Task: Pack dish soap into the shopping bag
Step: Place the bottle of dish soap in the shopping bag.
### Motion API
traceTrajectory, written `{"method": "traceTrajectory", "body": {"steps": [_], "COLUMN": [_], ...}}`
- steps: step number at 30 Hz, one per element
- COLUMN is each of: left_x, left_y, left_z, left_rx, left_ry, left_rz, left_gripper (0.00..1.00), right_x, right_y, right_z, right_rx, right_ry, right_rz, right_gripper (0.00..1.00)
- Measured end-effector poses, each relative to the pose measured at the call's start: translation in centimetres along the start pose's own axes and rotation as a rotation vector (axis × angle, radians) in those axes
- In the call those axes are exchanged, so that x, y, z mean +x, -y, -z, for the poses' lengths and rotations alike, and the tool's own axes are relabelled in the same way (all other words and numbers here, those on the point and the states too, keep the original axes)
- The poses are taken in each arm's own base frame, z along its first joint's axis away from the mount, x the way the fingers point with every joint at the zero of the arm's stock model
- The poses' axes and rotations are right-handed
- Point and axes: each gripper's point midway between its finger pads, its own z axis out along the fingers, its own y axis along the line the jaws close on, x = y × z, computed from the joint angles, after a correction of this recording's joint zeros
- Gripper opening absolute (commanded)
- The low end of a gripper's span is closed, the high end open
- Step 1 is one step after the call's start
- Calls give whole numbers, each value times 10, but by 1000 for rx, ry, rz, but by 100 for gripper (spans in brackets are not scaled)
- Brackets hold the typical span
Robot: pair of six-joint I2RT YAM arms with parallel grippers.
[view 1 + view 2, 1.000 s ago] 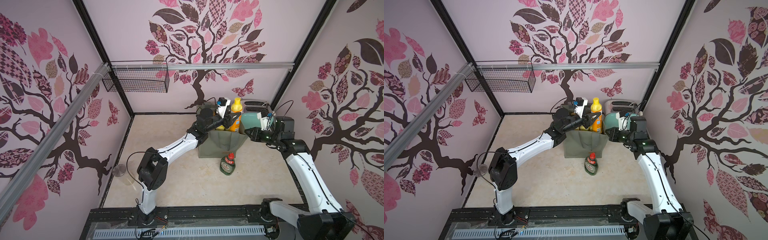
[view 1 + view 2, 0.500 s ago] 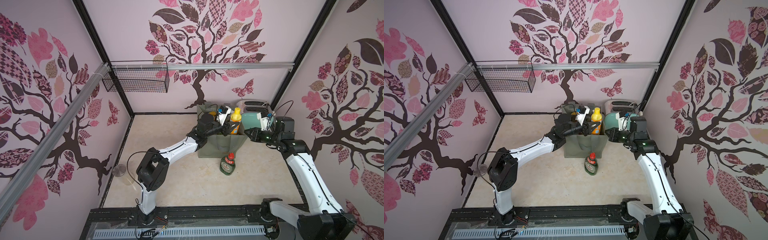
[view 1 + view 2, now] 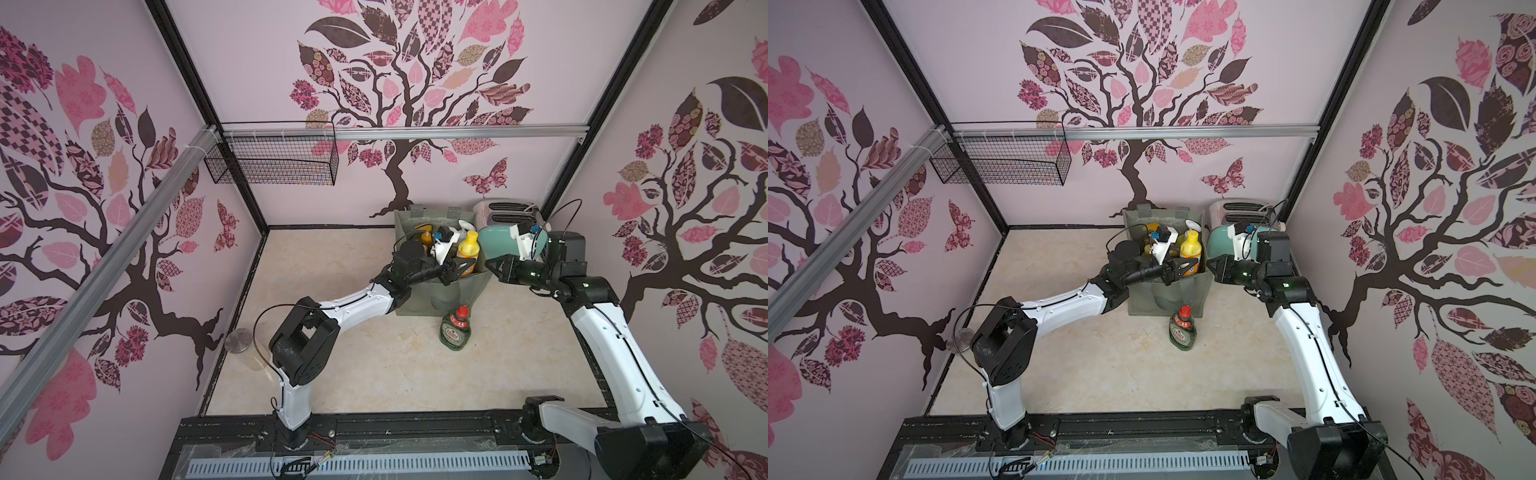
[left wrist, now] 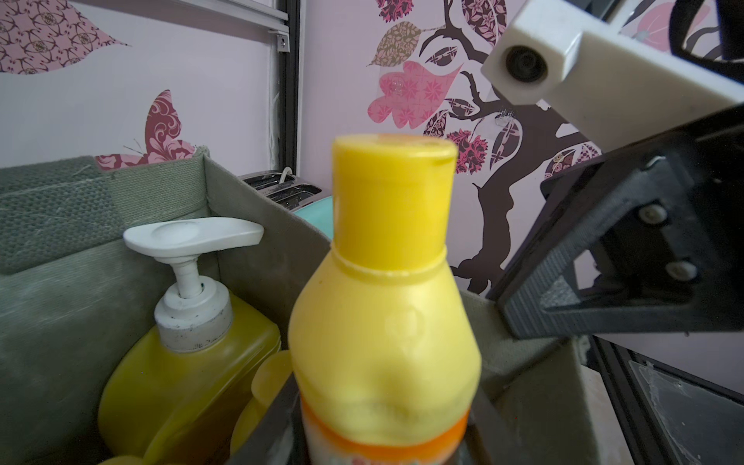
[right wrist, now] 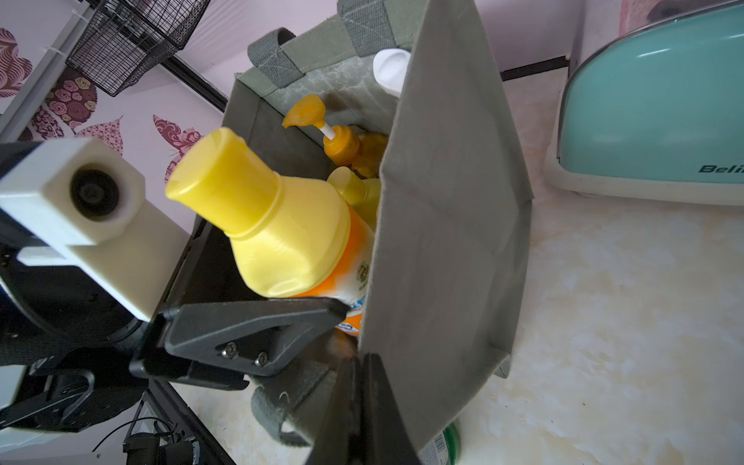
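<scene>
The shopping bag [image 3: 419, 299] [image 3: 1142, 299] stands upright at the back of the table, with several dish soap bottles inside. My left gripper [image 3: 457, 268] [image 3: 1181, 268] [image 4: 382, 435] is shut on a small orange, yellow-capped dish soap bottle [image 3: 468, 249] [image 4: 382, 322] [image 5: 290, 241], held upright just inside the bag's front right corner. My right gripper [image 3: 490, 266] [image 5: 358, 362] pinches the rim of the bag's right wall [image 5: 443, 201], its fingers a slit apart. A green Fairy bottle [image 3: 455, 332] [image 3: 1182, 330] stands on the table in front of the bag.
In the bag are a big yellow white-pump bottle [image 4: 181, 362] and an orange pump bottle [image 5: 338, 141]. A teal and white toaster [image 3: 507, 210] stands right of the bag. A wire basket [image 3: 274, 160] hangs on the back wall. A metal-lidded jar [image 3: 239, 340] stands at the left edge.
My left gripper has lowered the yellow-capped bottle from above the bag down into its opening. The right gripper has stayed at the bag's rim.
</scene>
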Motion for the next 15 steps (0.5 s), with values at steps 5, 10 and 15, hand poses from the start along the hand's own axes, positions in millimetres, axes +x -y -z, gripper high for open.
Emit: {"method": "traceTrajectory", "body": {"steps": [5, 10, 15], "left_x": [12, 12, 12], "left_y": [0, -1, 0], "left_z": [2, 2, 3], "left_rx": [0, 0, 1], "left_ry": [-20, -18, -12], "left_rz": [8, 6, 4], "left_gripper": [0, 0, 0], "right_x": [-41, -70, -75], "right_y": [-32, -63, -80], "right_z": [23, 30, 4], "right_rx": [-64, -96, -72], "right_ry": [119, 141, 57], "right_rz": [93, 183, 235], "right_gripper": [42, 43, 44]}}
